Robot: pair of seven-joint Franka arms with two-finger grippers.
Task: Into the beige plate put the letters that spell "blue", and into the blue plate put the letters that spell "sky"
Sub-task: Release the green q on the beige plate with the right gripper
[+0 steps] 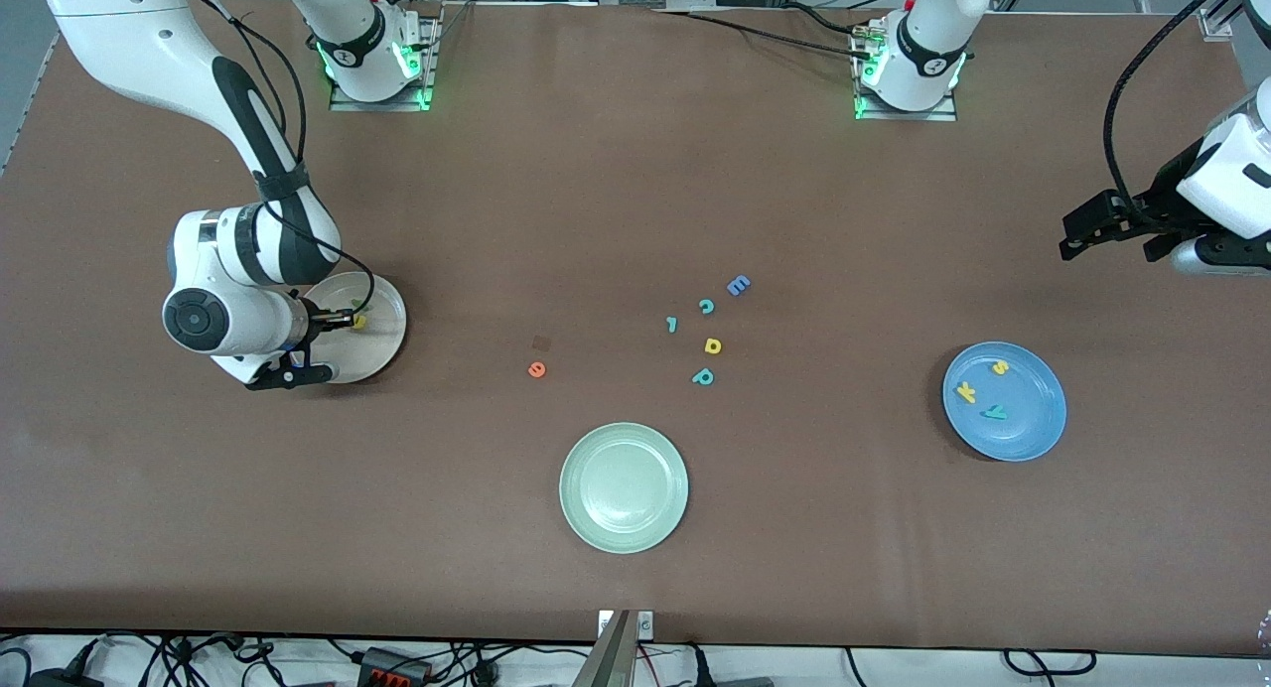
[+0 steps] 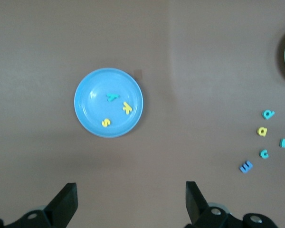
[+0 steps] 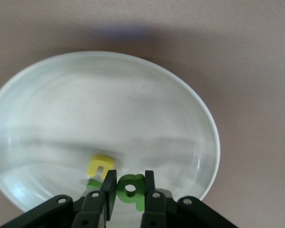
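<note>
Right pincer [image 3: 129, 186] is pinching the green b [image 3: 132, 189] over the beige plate [image 3: 61, 95] beside the yellow u [image 3: 100, 165] — left pincer [image 2: 130, 202] is waiting wide open, high over the counter [image 1: 635, 171].

Pretty clearly a robotics lab: two white arms bolted onto green-lit base plates [image 1: 377, 96] at a big brown-covered table [image 1: 596, 171], with loose cables [image 1: 397, 657] strung along the edge and aluminium framing [image 1: 1226, 12] at the corner.

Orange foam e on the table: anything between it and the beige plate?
Nothing visible. Bare brown table lies between the orange foam e and the round beige plate. The right gripper hangs over that plate.
</note>
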